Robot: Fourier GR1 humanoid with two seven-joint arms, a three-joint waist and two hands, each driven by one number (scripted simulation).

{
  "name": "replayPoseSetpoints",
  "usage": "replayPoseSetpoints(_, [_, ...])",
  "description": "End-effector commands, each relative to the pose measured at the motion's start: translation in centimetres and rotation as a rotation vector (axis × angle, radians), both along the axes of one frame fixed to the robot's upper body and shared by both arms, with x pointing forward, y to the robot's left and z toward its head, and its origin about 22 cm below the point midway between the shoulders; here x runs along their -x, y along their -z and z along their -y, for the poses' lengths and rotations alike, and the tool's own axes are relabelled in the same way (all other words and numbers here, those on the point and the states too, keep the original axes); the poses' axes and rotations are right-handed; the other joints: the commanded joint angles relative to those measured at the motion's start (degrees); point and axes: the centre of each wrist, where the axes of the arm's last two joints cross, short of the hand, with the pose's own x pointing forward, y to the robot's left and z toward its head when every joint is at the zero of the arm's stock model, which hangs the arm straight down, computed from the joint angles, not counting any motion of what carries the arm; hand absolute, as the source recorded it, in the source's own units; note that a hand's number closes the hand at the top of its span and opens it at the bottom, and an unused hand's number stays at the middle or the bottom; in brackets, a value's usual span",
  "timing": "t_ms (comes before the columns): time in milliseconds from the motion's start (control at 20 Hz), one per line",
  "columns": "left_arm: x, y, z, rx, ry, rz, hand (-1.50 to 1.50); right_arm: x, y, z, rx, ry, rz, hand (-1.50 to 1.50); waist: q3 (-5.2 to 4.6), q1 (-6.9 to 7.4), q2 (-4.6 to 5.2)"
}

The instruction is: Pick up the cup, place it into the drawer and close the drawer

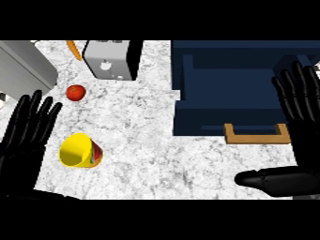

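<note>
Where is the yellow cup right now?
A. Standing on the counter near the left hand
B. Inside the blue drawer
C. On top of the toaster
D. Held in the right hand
A: the cup stands upright on the counter, just right of the open left hand, while the open drawer and the right hand hold nothing.

Steep head view over counter [155,140]
</note>
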Motion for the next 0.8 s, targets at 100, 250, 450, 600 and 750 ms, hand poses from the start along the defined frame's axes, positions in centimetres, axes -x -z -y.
replayPoseSetpoints(100, [1.7, 3.0, -1.0, -0.009, -0.028, -0.071, -1.5, 0.6, -0.4, 1.1, -0.006, -0.007, -0.001, -1.5, 0.0, 0.02, -0.02])
replayPoseSetpoints(250, [-0.2, 3.4, -3.2, -0.017, -0.066, -0.081, -1.5, 2.1, -1.6, 1.1, 0.013, -0.006, -0.002, -1.5, -0.01, -0.24, -0.01])
replayPoseSetpoints(450, [1.0, 5.7, -3.1, -0.05, -0.086, -0.108, -1.5, 0.1, -0.7, 0.0, -0.009, -0.001, 0.024, -1.5, 0.0, 0.02, 0.0])
replayPoseSetpoints(600, [0.6, 6.2, -3.6, -0.051, -0.116, -0.131, -1.5, -0.2, -0.1, 0.3, 0.012, -0.01, 0.01, -1.5, 0.0, -0.02, 0.0])
replayPoseSetpoints(750, [0.7, 8.1, -2.9, -0.05, -0.121, -0.152, -1.5, 0.0, -2.5, 1.6, 0.008, -0.008, 0.008, -1.5, 0.0, -0.03, 0.0])
